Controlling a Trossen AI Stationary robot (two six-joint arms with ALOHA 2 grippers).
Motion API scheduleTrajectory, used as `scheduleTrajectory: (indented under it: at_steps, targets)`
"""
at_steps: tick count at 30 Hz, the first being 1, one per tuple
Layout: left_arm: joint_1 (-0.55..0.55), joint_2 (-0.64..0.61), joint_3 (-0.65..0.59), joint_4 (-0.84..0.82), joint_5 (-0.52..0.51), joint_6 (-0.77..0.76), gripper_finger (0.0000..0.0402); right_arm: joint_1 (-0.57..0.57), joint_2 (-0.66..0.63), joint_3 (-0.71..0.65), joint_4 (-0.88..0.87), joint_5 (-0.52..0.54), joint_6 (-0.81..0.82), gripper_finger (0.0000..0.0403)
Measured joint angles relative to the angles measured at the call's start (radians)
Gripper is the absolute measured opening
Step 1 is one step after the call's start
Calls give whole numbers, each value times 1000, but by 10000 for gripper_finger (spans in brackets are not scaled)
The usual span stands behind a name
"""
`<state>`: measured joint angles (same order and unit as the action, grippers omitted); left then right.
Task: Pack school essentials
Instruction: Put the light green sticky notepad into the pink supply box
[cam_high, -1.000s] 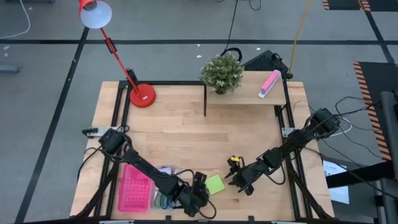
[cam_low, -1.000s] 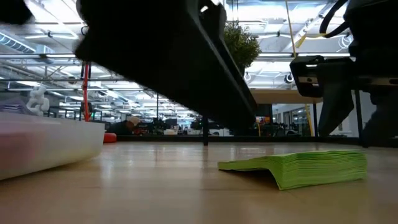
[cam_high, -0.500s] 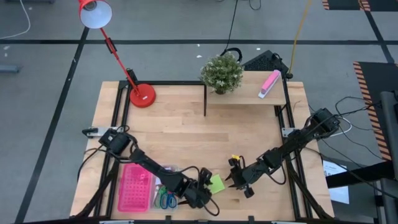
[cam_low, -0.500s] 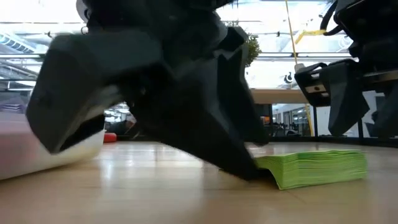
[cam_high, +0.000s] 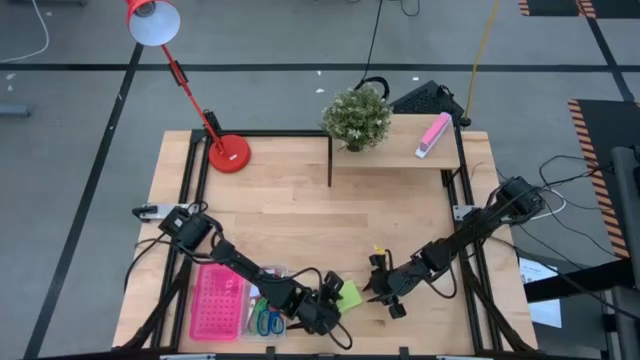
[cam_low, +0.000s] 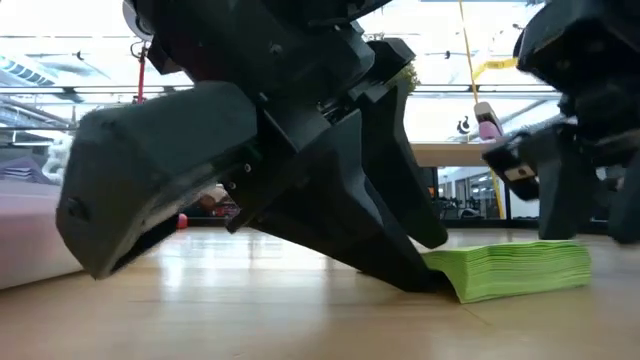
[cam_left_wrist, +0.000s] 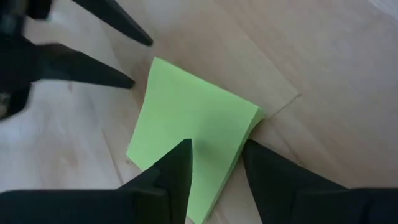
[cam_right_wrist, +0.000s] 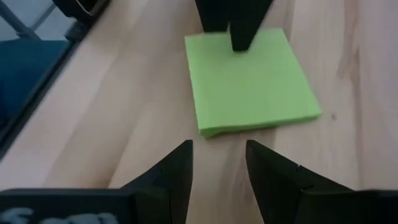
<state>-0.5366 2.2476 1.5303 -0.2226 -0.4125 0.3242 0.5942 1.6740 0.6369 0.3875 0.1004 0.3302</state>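
Left gripper (cam_high: 335, 302): lower centre, fingers parted astride green note pad (cam_high: 347, 295) corner.
Right gripper (cam_high: 374, 290): agape, beside pad.

A dark gripper (cam_low: 425, 275) touches the edge of the green note pad (cam_low: 515, 268) (flat on the table (cam_low: 300, 320)).

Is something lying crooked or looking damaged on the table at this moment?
Nothing looks damaged. The green note pad lies flat on the table, one corner between the open left gripper fingers; the right gripper waits open beside it.

dark jointed arms, tapered black fingers (cam_left_wrist: 168, 180)
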Motion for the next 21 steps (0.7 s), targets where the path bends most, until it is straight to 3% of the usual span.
scheduleTrajectory:
  at_steps: [21]
  targets:
    - [4,20,-2,63,-78,-30,133,-21,71,0,102,-98,39,141]
